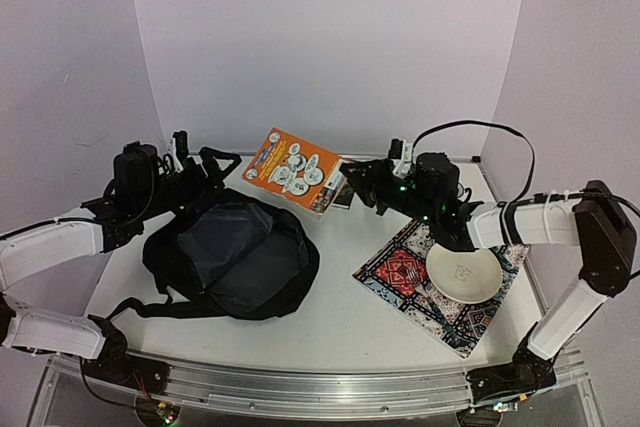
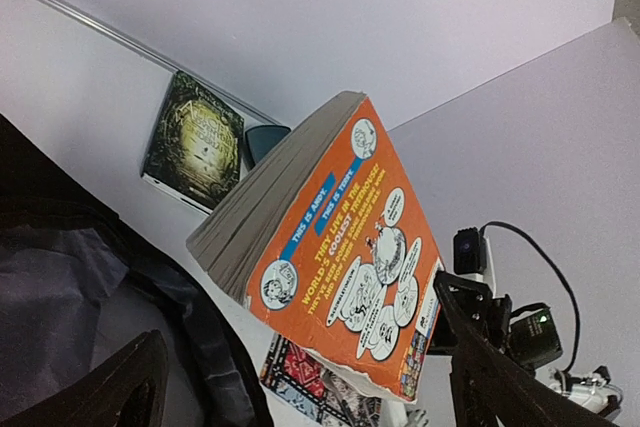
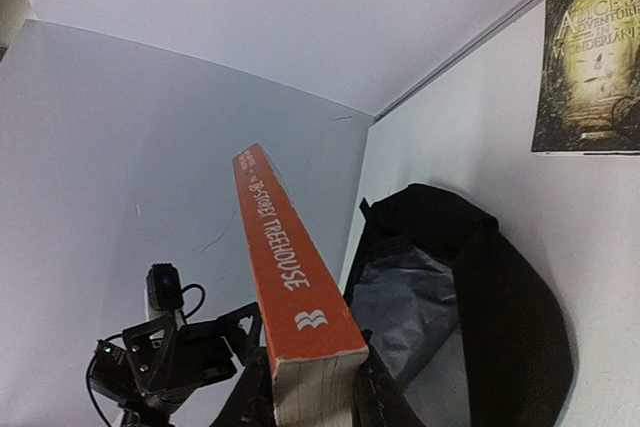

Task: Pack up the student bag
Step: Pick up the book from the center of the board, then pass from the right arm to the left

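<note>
The right gripper (image 3: 312,387) is clenching the lower end of a thick orange paperback book (image 3: 288,257). Its fingers are pinching the two covers, so the spine is running up and away from the wrist camera. In the overhead view the book is hanging lifted and tilted above the far middle of the white table (image 1: 340,332), between the two arms. The left gripper (image 1: 200,159) is waiting with its jaws spread wide and nothing between them, just past the far edge of the student bag (image 1: 230,252). This large soft black fabric backpack is lying slumped on the left half of the table, with its straps trailing toward the near edge. Its mouth seems to be gaping, since grey lining is showing inside. The orange book is hovering off the bag's far right corner, not yet over that opening. A dark green hardback (image 3: 590,57) is lying flat behind it. To the right, a flat red-and-black patterned placemat (image 1: 400,272) is carrying a pale shallow bowl (image 1: 463,274). The step in hand looks like carrying the first book to the bag. The next move probably calls for swinging it left over the lining, tipping one edge down and lowering it in. The left gripper may need to take hold of the book's free end.
</note>
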You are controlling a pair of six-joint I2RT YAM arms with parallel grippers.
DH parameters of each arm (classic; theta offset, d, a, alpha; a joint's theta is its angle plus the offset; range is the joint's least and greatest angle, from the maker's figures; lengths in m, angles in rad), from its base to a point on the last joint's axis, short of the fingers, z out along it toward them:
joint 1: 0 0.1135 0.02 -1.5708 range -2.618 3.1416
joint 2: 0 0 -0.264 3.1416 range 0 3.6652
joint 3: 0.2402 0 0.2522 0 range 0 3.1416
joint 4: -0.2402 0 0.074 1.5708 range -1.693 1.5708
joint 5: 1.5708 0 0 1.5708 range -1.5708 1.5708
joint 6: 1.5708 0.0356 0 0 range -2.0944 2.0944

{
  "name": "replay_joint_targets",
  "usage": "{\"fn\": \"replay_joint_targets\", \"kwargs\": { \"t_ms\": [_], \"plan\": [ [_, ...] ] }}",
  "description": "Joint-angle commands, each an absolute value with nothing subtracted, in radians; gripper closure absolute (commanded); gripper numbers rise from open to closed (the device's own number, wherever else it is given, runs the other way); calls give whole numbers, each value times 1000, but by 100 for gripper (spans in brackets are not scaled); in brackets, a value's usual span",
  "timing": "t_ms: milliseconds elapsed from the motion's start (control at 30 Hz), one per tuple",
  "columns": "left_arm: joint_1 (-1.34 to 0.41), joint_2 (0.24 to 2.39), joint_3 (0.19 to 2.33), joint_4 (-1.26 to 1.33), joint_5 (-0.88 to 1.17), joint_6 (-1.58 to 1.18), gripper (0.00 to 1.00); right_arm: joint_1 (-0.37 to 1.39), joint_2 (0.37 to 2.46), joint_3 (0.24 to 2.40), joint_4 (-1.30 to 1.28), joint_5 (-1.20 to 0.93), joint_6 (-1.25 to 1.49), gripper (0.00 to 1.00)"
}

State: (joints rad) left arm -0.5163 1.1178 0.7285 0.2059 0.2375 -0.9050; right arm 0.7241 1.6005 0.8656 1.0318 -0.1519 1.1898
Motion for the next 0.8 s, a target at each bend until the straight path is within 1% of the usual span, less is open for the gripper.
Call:
{"fn": "replay_joint_targets", "kwargs": {
  "t_ms": [0,167,400,667,767],
  "plan": [
    [-523,1126,677,431,285,-1061,1,755,1552,892,1310,-86,1275,100],
    [-553,1160,647,576,300,-1142,1,788,1567,906,1351,-69,1298,100],
    [-612,1216,650,704,269,-1180,1,822,1597,931,1394,-63,1327,100],
    [-640,1279,656,778,218,-1219,10,842,1615,929,1420,-64,1344,100],
    [-651,1299,651,783,199,-1247,10,844,1617,927,1430,-63,1349,100]
  ]
}}
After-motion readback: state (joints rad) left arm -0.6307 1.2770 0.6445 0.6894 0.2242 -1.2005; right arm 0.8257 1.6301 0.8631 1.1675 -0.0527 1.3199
